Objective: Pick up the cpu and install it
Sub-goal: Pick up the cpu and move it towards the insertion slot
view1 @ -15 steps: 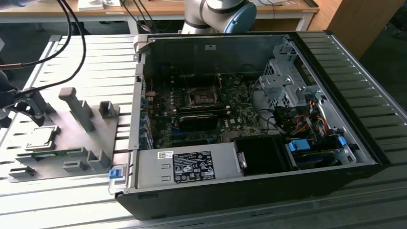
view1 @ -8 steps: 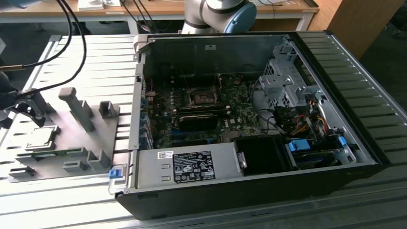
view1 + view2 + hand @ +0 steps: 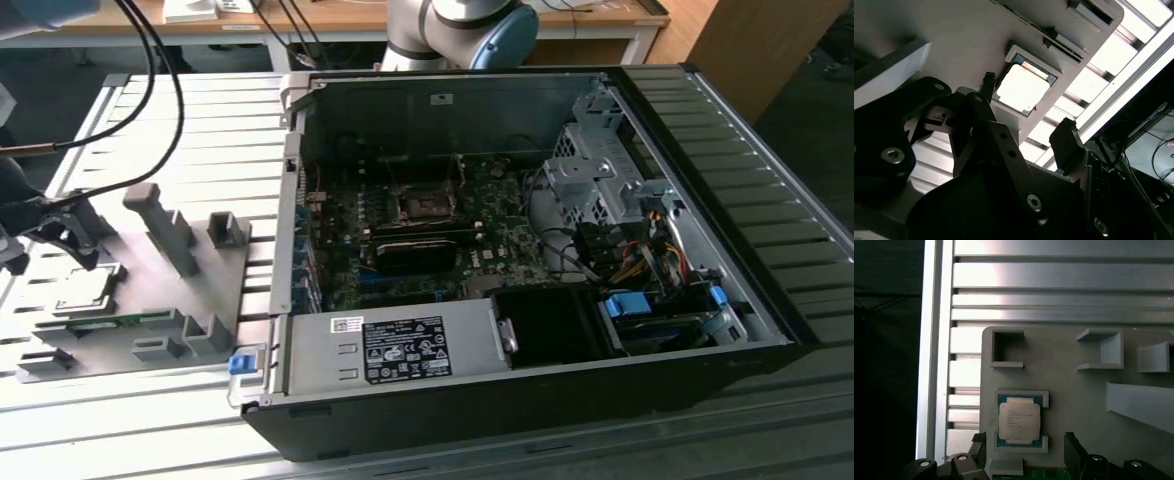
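Right now the pincer is spread wide, pinching nothing. The cpu lies flat in its grey holder, lined up with the pincer's gap (not touching). Closing crooked could bump the holder's little walls and tip the chip.

This is a robotics lab or test workshop. The desk is a slotted aluminium plate of bright ribbed rails. On it lies an open computer case with its motherboard bared. At the exterior view's left sits a grey plastic fixture with fitted pockets, one of them holding the cpu. A robot arm's base stands at the far edge, with a wooden worktop behind it.
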`<state>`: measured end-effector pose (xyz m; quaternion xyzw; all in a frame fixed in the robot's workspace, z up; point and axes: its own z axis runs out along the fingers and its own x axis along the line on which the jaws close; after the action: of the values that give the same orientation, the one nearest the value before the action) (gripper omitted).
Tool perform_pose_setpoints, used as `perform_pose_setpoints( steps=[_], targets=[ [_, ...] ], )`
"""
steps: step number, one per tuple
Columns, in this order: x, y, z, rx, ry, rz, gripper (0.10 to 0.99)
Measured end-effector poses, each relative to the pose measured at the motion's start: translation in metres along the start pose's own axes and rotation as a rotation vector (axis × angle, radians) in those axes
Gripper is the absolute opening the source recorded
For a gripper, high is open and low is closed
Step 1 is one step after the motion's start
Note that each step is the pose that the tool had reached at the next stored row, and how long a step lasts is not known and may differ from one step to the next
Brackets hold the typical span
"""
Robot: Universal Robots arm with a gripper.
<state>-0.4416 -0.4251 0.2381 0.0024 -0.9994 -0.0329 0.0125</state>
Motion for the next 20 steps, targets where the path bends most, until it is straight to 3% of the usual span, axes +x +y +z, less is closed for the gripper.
perform_pose_setpoints(
  steps=[20],
  targets=[
    [-0.0002, -0.0005, 0.0074, 0.000, 0.0004, -0.003, 0.718]
  ],
)
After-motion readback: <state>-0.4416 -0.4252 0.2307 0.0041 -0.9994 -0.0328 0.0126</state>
